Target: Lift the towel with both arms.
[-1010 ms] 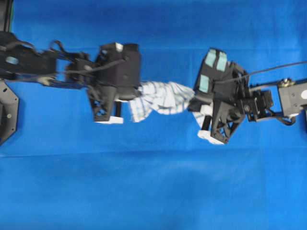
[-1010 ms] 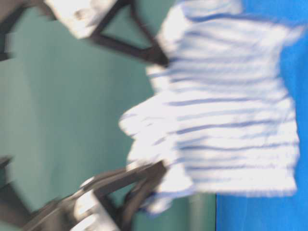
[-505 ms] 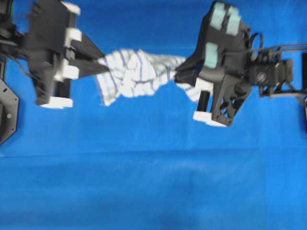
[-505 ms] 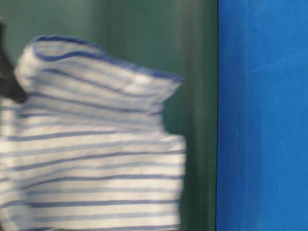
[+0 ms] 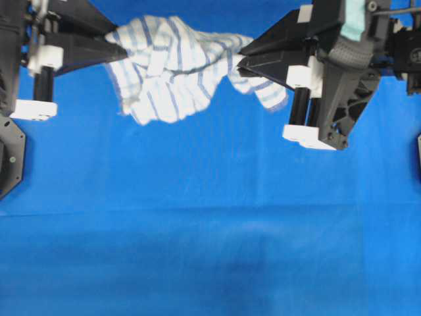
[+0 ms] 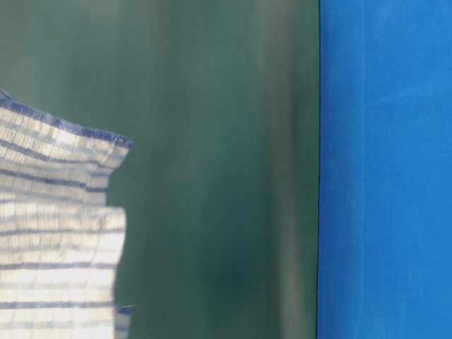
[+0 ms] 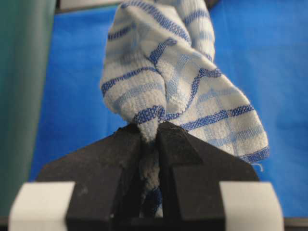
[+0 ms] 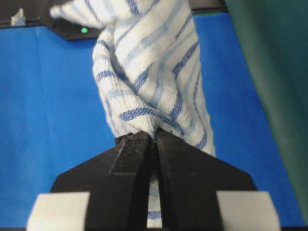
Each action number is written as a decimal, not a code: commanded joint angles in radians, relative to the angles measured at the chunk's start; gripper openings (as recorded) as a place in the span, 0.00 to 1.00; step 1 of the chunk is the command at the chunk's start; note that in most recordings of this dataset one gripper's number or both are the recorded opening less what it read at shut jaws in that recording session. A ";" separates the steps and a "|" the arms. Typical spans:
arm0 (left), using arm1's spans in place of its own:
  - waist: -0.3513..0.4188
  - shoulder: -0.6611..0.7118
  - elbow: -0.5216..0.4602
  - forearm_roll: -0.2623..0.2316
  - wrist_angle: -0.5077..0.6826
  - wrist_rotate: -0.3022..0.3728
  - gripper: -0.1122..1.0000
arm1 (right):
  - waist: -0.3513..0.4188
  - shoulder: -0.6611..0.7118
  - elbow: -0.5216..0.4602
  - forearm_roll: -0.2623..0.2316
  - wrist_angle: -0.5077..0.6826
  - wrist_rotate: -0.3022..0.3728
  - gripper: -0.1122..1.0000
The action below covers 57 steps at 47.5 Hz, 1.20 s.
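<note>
Where bunched, soft striped towel (image 5: pixel 172 66)

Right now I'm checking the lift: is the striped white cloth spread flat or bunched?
Bunched. The striped white cloth hangs twisted between the shut left gripper and right gripper.

striped towel (image 5: pixel 172 66) bunched, hanging aloft
</note>
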 commanded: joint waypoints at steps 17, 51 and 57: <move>0.009 -0.006 -0.017 0.011 -0.012 0.005 0.35 | -0.014 -0.025 -0.021 -0.005 -0.009 -0.092 0.14; -0.005 -0.003 0.135 0.002 -0.138 -0.012 0.93 | -0.017 -0.020 0.081 -0.028 -0.005 -0.046 0.69; -0.020 0.008 0.236 0.002 -0.236 -0.025 0.93 | -0.017 -0.023 0.169 -0.029 -0.040 0.008 0.69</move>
